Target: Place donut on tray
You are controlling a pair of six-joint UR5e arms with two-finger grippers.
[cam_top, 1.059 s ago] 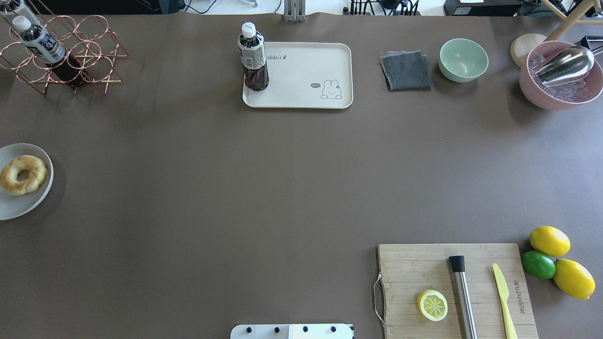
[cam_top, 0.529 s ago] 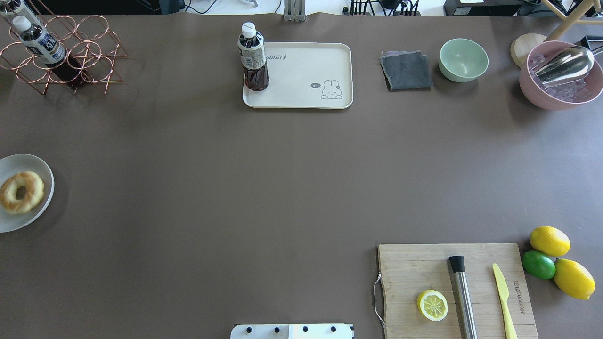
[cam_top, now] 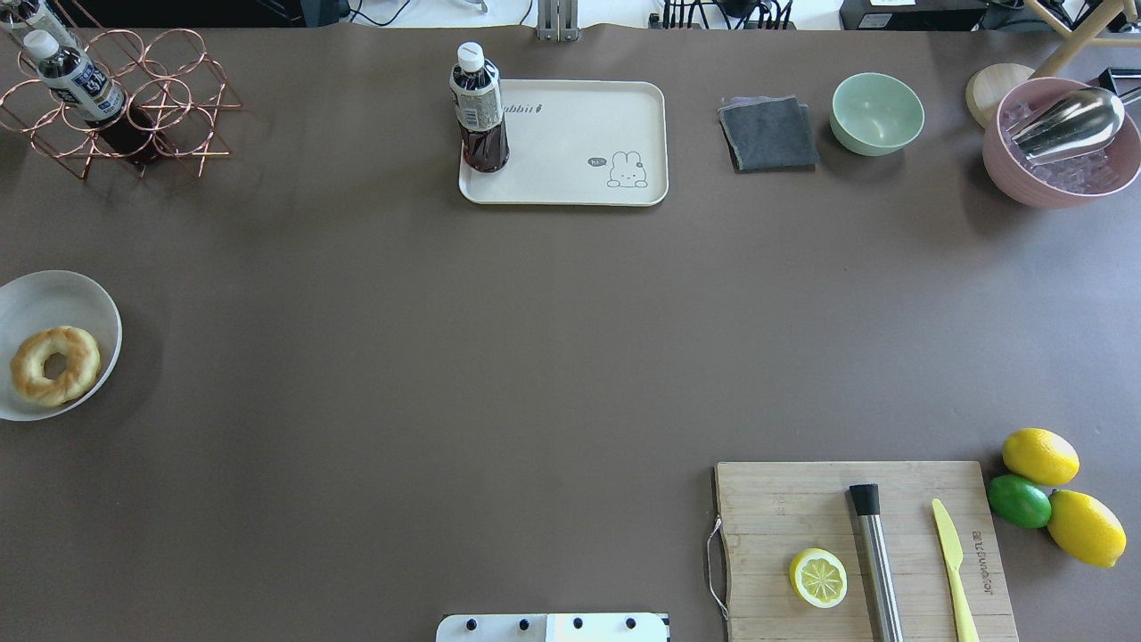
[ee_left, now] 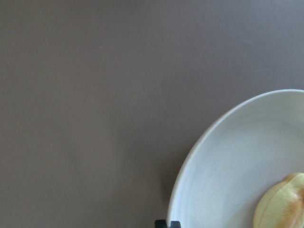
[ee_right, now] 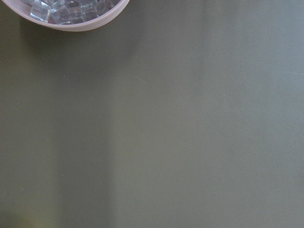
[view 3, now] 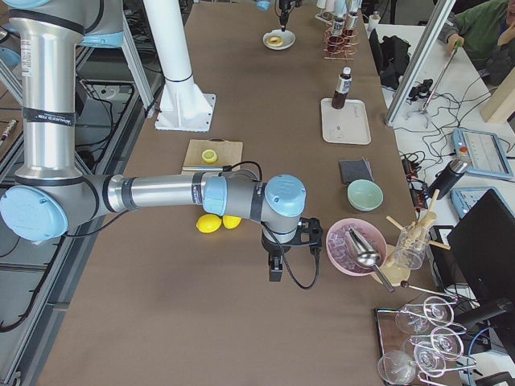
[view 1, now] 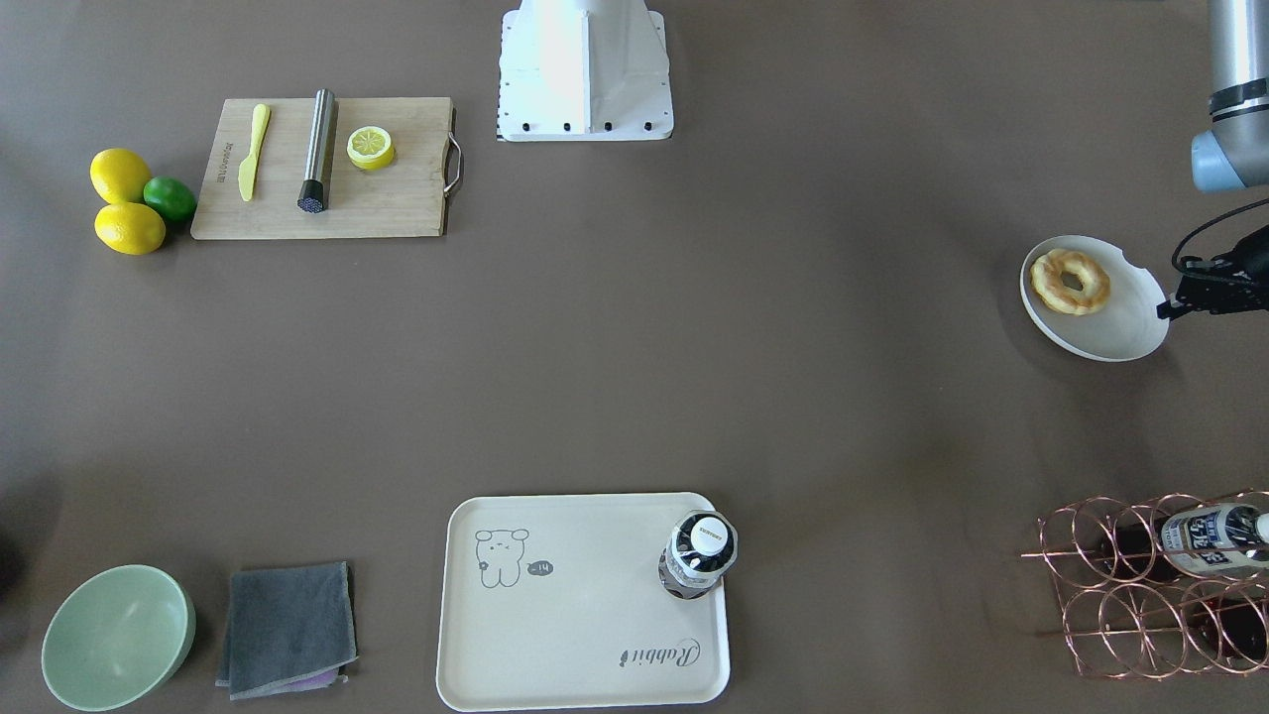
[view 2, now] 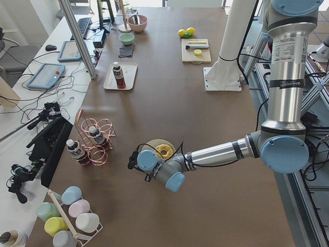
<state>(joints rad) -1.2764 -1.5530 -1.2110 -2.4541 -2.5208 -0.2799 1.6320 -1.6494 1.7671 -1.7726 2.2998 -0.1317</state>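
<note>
The donut [cam_top: 27, 379] lies on a round white plate [cam_top: 53, 299] at the table's left edge; it also shows in the front view [view 1: 1043, 281] and the left wrist view [ee_left: 280, 204]. My left gripper [view 1: 1170, 307] is at the plate's outer rim [view 1: 1110, 332] and looks shut on it; two fingertips show at the rim [ee_left: 228, 166]. The cream tray [cam_top: 570, 134] lies at the far middle of the table, well away from the plate. My right gripper [view 3: 275, 273] hangs over bare table beside the pink bowl; I cannot tell whether it is open or shut.
A dark bottle [cam_top: 480, 111] stands on the tray's left corner. A copper wire rack [cam_top: 160, 107] with bottles is far left. A cutting board [cam_top: 775, 517] with lemon half, metal rod and knife is near right. Grey cloth [cam_top: 768, 134], green bowl [cam_top: 877, 113] and pink ice bowl [cam_top: 1061, 147] line the far right.
The plate with the donut has shifted at the table's left edge, first toward the robot, then slightly rightward. The donut now sits nearer the plate's robot-side edge.
</note>
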